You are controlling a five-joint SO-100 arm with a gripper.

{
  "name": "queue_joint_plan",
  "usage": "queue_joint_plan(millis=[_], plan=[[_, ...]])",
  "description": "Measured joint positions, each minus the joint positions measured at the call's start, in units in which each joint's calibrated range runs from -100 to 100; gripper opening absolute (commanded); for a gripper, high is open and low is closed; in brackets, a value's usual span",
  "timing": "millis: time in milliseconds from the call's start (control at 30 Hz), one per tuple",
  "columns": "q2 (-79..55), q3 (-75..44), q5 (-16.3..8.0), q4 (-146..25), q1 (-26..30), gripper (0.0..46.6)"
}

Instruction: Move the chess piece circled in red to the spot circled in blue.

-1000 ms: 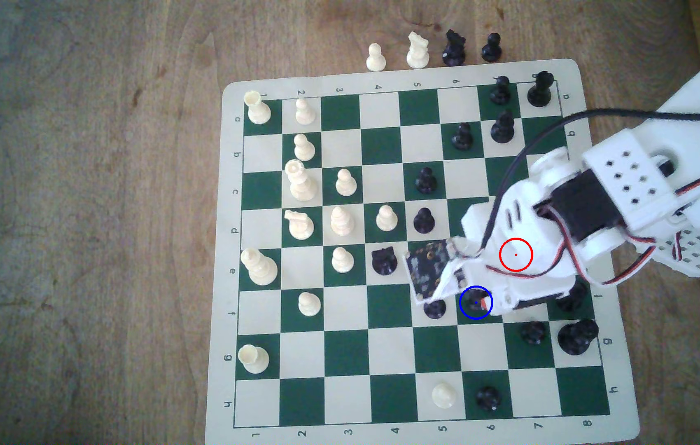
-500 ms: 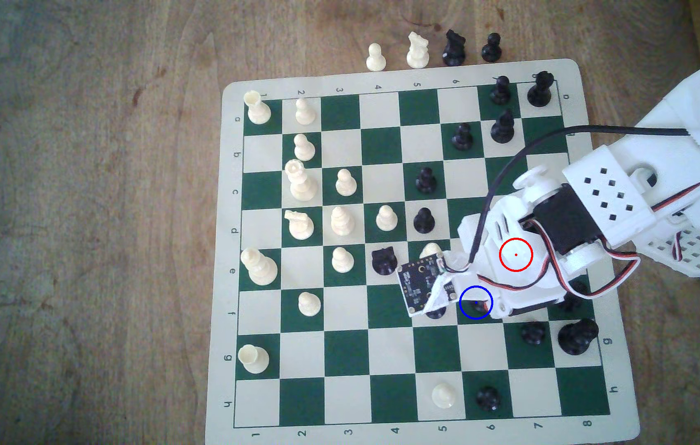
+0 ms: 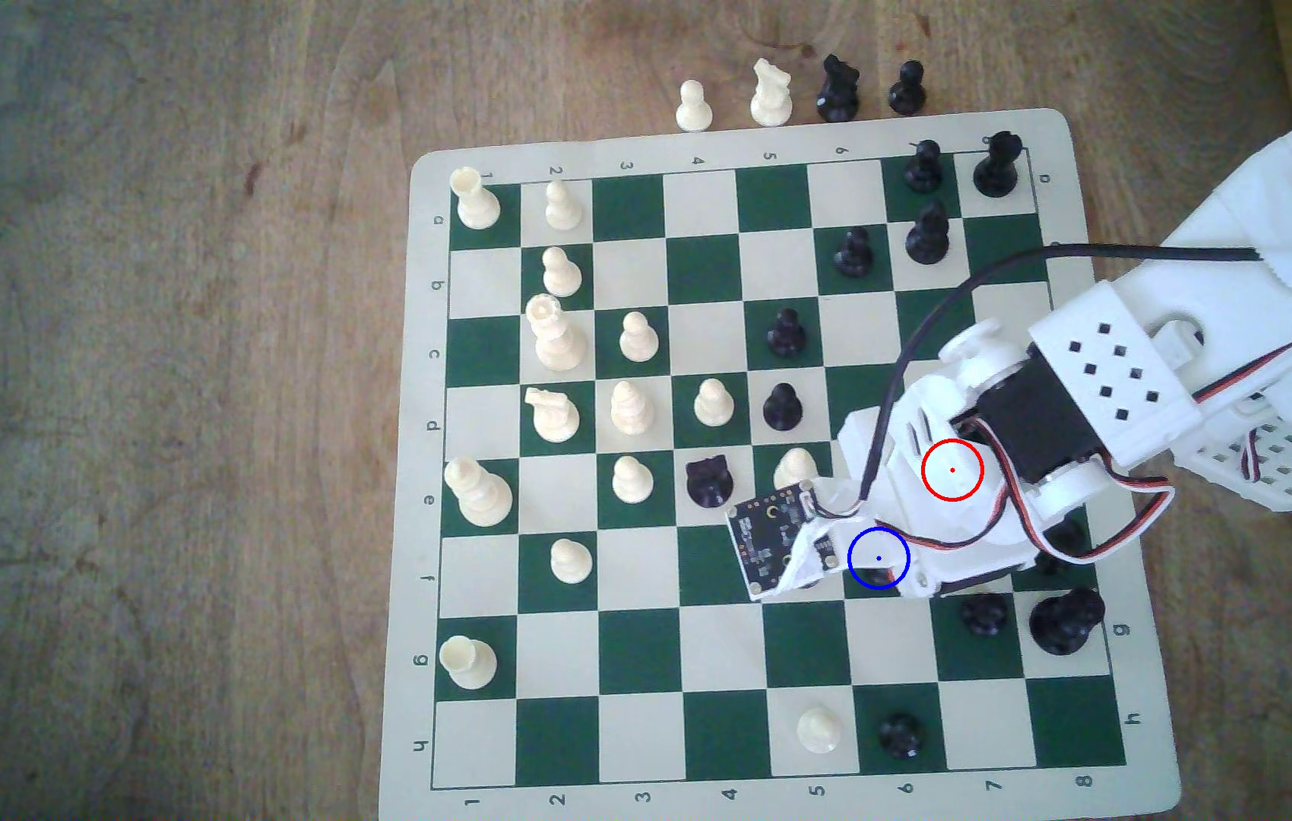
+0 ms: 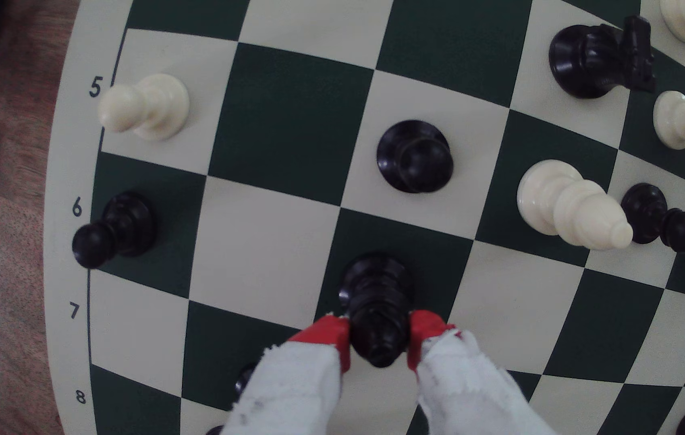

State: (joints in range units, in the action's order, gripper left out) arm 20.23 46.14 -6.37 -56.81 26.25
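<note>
camera board [image 3: 763, 545] on the wrist sits lower and further toward the exterior view's left than a second ago, and a cream piece [image 3: 794, 467] it hid then now shows on its green square. the perforated white arm [image 3: 1117, 371] has dropped toward the board too, reaching in from the exterior view's right with its wrist angled down over the f row. in the wrist view the gripper [image 4: 378, 339] has its two red-tipped fingers [image 4: 330, 334] pressed against either side of the chess piece [image 4: 376, 305], holding it; the piece's round base rests on a dark green square. in the exterior view the spot [image 3: 878, 558], ringed in blue, lies right under the gripper's white body.
</note>
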Motion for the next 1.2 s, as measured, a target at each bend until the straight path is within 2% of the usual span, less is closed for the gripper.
queue_joint_plan(millis=[667,833,967,1200], plan=[[0.0,0.0,0.29,0.0,-0.74,1.4],[0.0,0.0,0.29,0.0,-1.03,14.0],[0.0,0.0,0.29,-0.32,-1.03,16.8],[0.0,0.0,0.29,-2.31,-1.4,18.6]])
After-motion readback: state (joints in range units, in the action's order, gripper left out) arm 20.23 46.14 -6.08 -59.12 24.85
